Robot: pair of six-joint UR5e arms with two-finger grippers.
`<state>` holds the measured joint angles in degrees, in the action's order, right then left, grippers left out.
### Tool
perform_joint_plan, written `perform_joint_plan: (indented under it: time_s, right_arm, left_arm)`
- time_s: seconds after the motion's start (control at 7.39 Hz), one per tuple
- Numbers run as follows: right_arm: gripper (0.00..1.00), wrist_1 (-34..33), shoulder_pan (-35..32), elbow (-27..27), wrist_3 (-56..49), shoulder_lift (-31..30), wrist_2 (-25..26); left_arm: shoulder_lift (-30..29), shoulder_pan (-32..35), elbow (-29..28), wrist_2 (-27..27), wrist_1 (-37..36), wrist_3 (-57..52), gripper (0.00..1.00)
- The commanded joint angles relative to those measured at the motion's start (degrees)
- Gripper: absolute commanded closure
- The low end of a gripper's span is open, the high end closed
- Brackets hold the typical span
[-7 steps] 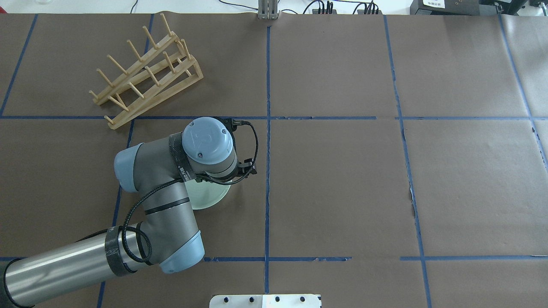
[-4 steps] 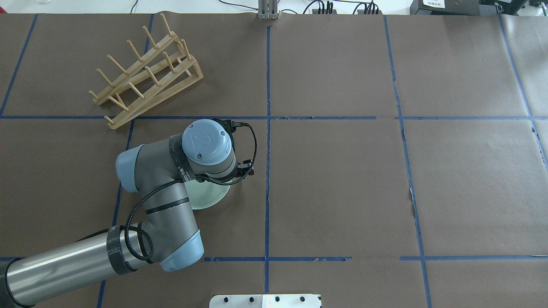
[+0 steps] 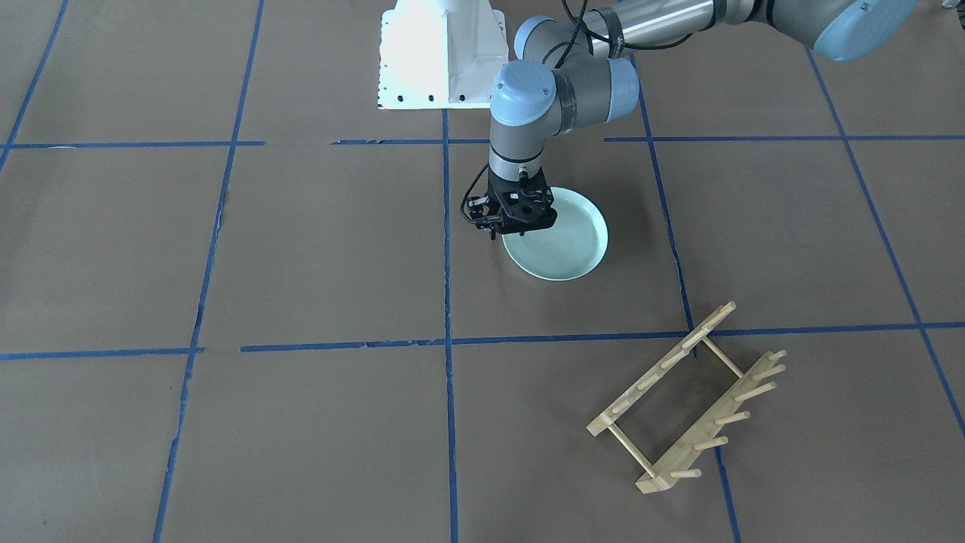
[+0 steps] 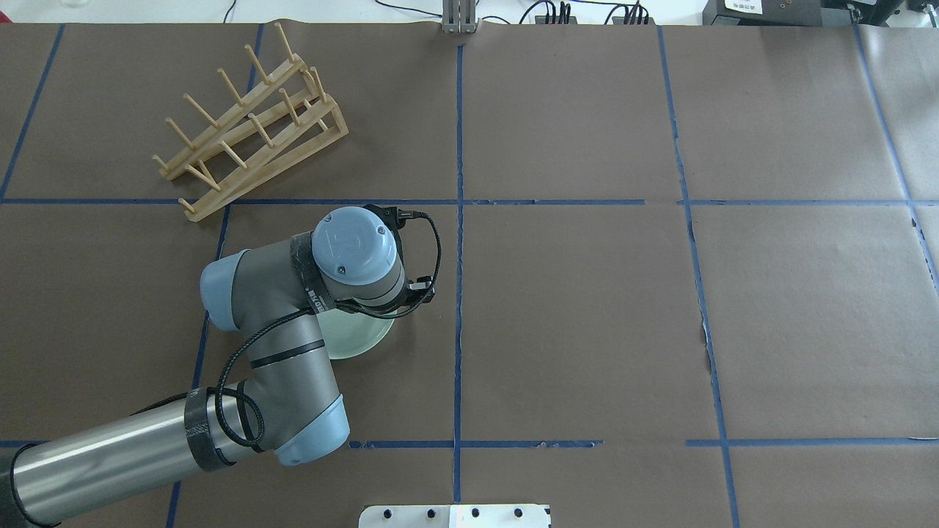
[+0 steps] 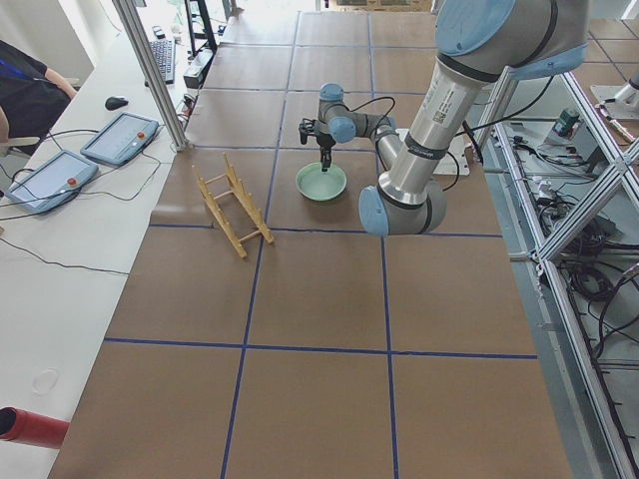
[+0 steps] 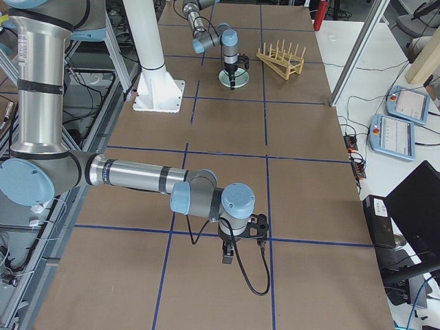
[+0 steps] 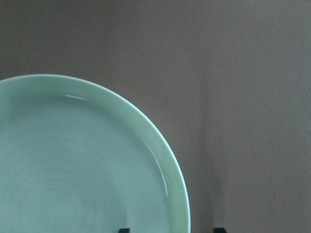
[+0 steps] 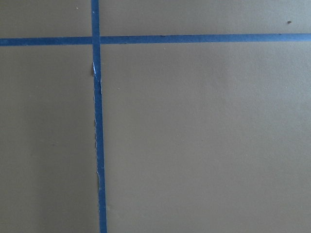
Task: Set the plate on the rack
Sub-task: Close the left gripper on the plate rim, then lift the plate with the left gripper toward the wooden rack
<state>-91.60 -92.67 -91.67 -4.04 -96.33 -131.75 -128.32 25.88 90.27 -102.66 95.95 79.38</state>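
Note:
The pale mint-green plate (image 3: 564, 243) lies flat on the brown table paper; it also shows in the overhead view (image 4: 361, 339) and fills the lower left of the left wrist view (image 7: 73, 170). My left gripper (image 3: 503, 231) points straight down at the plate's rim. It is partly open and closing, and its two fingertips (image 7: 124, 229) stand either side of the rim. The wooden rack (image 3: 690, 400) stands empty and apart from the plate, at the far left in the overhead view (image 4: 249, 125). My right gripper (image 6: 227, 258) hangs over bare paper far from both; it is open.
Blue tape lines (image 4: 459, 220) divide the brown paper into squares. The white robot base (image 3: 441, 53) is at the table's near edge. Tablets and cables (image 5: 120, 140) lie beyond the table's far side, behind the rack.
My left wrist has moved down a little over the plate's rim. The plate and rack have not moved.

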Motion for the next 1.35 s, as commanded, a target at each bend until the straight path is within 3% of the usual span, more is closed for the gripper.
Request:
perform_joint_plan:
  time_s: [0.0,0.27,0.68,0.95,1.22]
  right_arm:
    - [0.00,0.0,0.0,0.0,0.0,0.0,0.0]
    - [0.00,0.0,-0.1,0.0,0.0,0.0,0.0]
    - [0.00,0.0,-0.1,0.0,0.0,0.0,0.0]
    - [0.00,0.0,-0.1,0.0,0.1,0.0,0.0]
    - [0.00,0.0,-0.1,0.0,0.1,0.0,0.0]
  left_arm:
    - [-0.1,0.0,0.2,0.1,-0.1,-0.1,1.00]
    - [-0.2,0.1,1.7,0.0,-1.0,0.0,1.00]
    - [0.2,6.7,14.1,-0.4,-13.1,-3.8,1.00]
    - [0.3,14.8,20.2,-0.9,-15.4,-5.1,1.00]
    - [-0.3,26.3,24.5,-12.1,-16.8,-5.0,1.00]
